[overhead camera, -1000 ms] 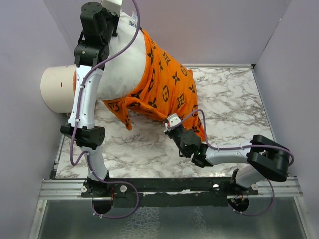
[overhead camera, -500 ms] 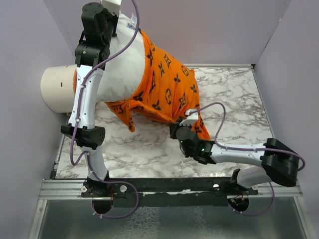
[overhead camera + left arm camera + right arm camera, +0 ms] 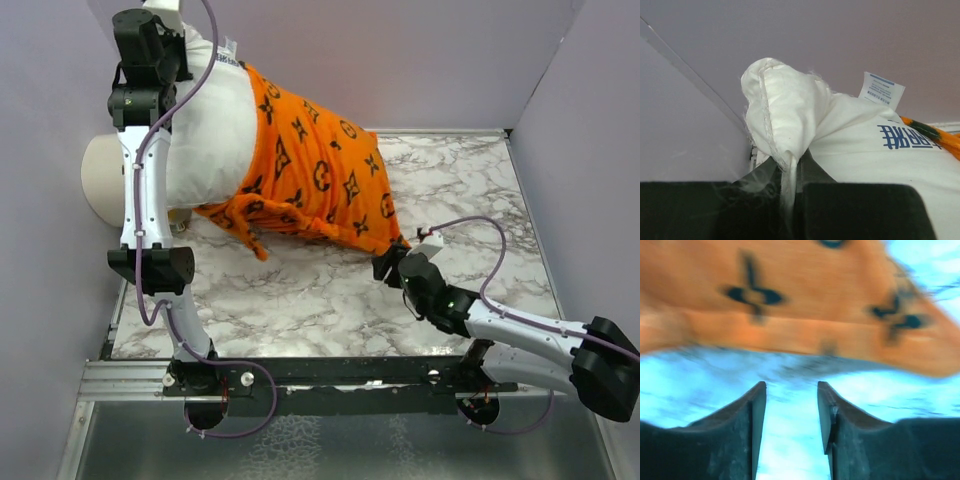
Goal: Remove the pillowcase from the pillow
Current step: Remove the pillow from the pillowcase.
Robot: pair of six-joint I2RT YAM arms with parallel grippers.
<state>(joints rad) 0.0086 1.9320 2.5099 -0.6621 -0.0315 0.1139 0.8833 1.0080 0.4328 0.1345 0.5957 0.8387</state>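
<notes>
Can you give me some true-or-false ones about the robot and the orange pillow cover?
1. The left gripper pinches a corner of the pillow. True.
2. The right gripper is squeezing the pillowcase. False: its jaws are apart with nothing between them.
3. The pillowcase is all the way off the pillow. False: it covers the pillow's right part.
4. The pillowcase is orange with black shapes. True.
5. The cream cylinder stands on the right side. False: it is on the left, beside the left arm.
</notes>
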